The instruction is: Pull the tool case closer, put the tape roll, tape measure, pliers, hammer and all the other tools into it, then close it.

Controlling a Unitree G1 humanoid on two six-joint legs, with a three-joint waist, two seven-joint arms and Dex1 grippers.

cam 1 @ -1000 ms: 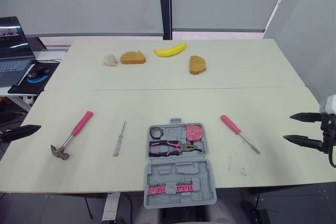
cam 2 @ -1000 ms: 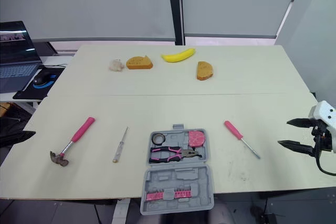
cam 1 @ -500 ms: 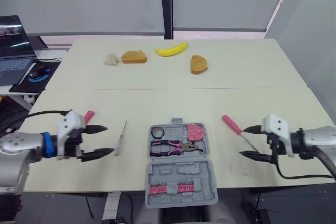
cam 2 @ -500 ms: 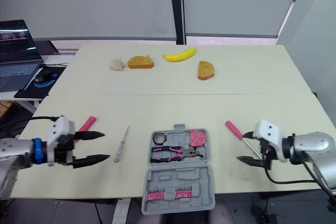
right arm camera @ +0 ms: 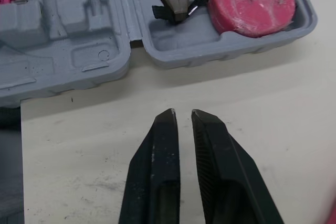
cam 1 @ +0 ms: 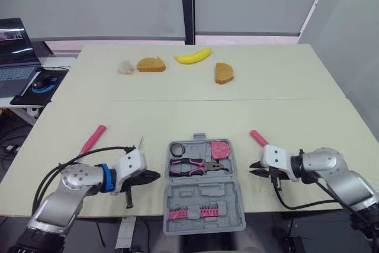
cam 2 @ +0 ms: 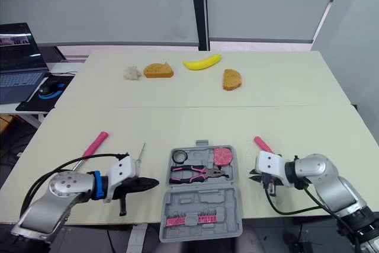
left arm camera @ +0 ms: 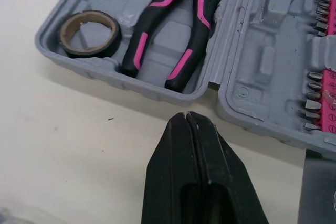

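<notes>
While bracketing the tool case (cam 1: 204,191) from both sides: left pincer (cam 1: 155,175) at its 9 o'clock, fingers pressed together, empty; right pincer (cam 1: 252,169) at its 3 o'clock, fingers a narrow gap apart, also empty. Tips aimed at the case walls, low over the desk (cam 1: 177,111), probably to nudge or steady the case rather than grasp. Case open at the desk's 6 o'clock edge, lid half overhanging toward the robot, pull likely still to come. Tape roll (cam 1: 176,149), pliers (cam 1: 195,167), tape measure (cam 1: 219,149) seated in moulded slots. Left out: hammer (cam 1: 93,139) at 10 o'clock of left pincer, head hidden by the arm; thin screwdriver (cam 2: 142,149) at its 12; pink screwdriver (cam 1: 257,137) at 12 of right pincer. Likely later targets; the nearness is for the case.
</notes>
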